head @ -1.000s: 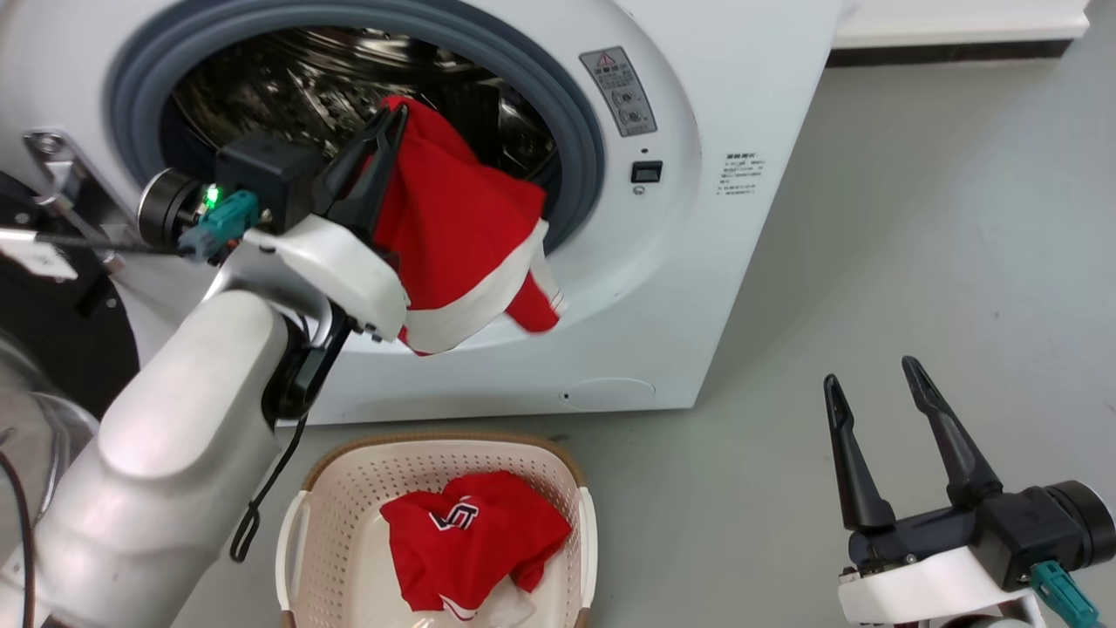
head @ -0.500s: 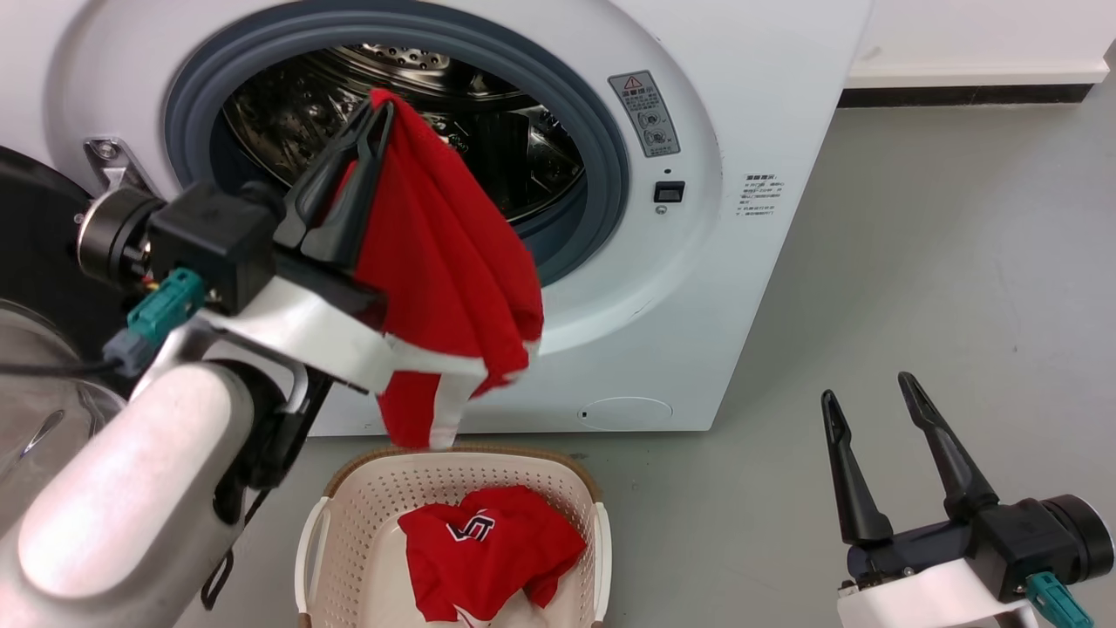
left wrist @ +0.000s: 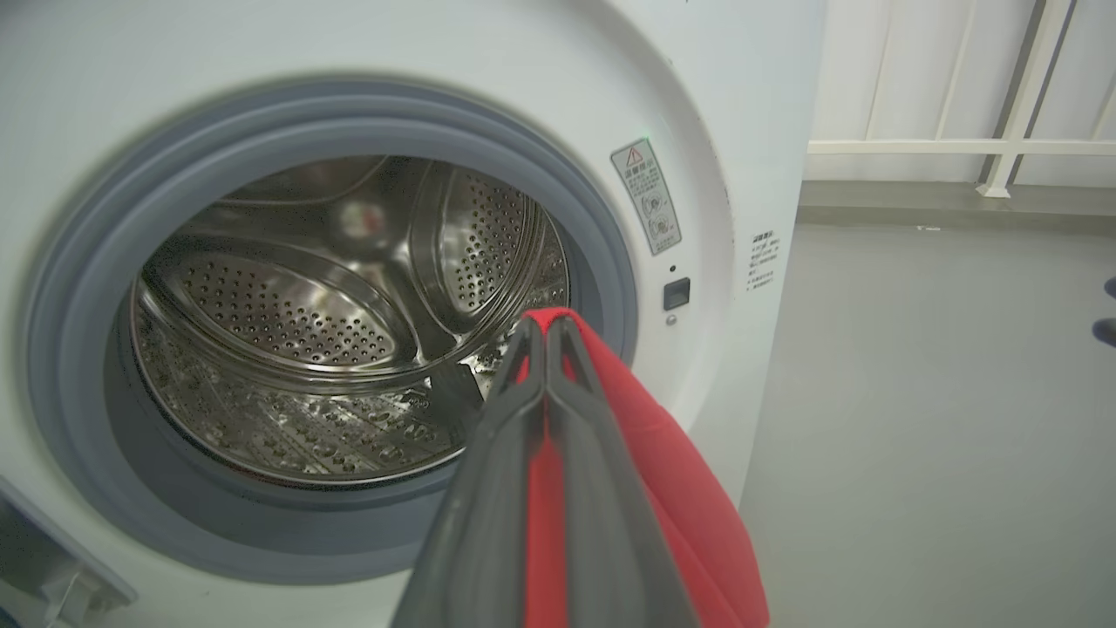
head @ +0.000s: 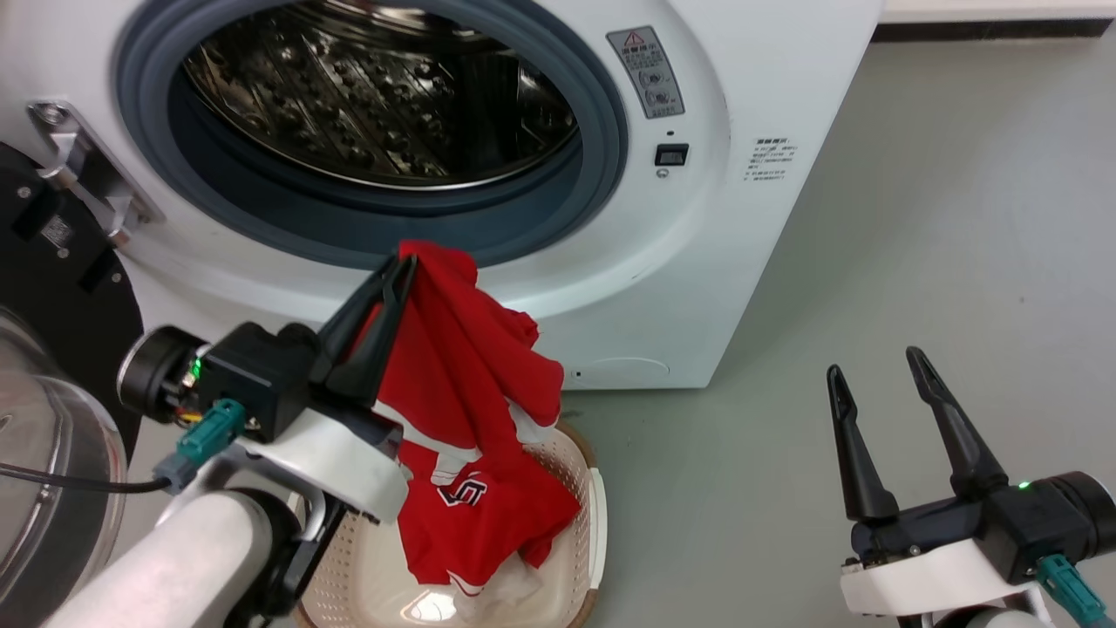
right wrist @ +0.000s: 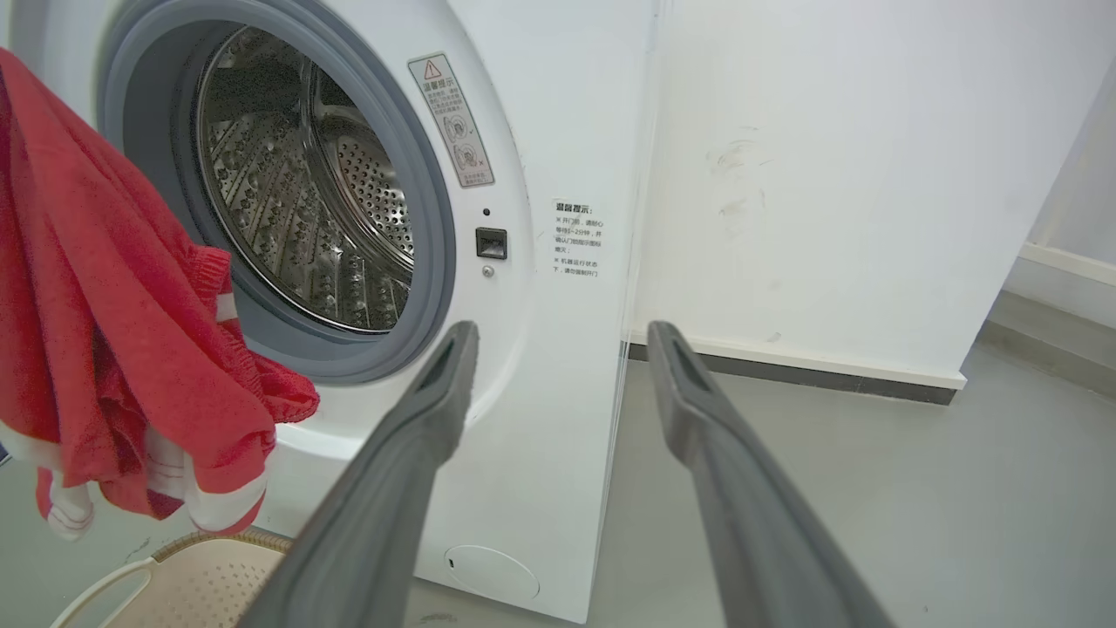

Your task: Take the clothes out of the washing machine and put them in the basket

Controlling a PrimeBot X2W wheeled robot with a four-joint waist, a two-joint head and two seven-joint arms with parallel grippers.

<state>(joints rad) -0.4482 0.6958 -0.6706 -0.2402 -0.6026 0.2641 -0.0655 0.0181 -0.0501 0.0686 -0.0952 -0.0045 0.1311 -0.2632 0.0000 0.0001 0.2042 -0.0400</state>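
One garment [head: 466, 358], pinched in the left end effector [head: 403, 260], drapes over the basket [head: 595, 523].

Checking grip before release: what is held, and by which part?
Left gripper pinches the red garment by a bunched upper fold; right gripper holds nothing.

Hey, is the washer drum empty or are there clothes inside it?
Empty, as far as shown: the drum is bare steel. One red garment hangs from the left gripper.

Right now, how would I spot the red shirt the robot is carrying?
Find the big white front-loading washing machine; before it sits a cream perforated plastic basket. The soft red white-trimmed garment hangs above it from the left gripper, unlike the lettered red garment lying inside.
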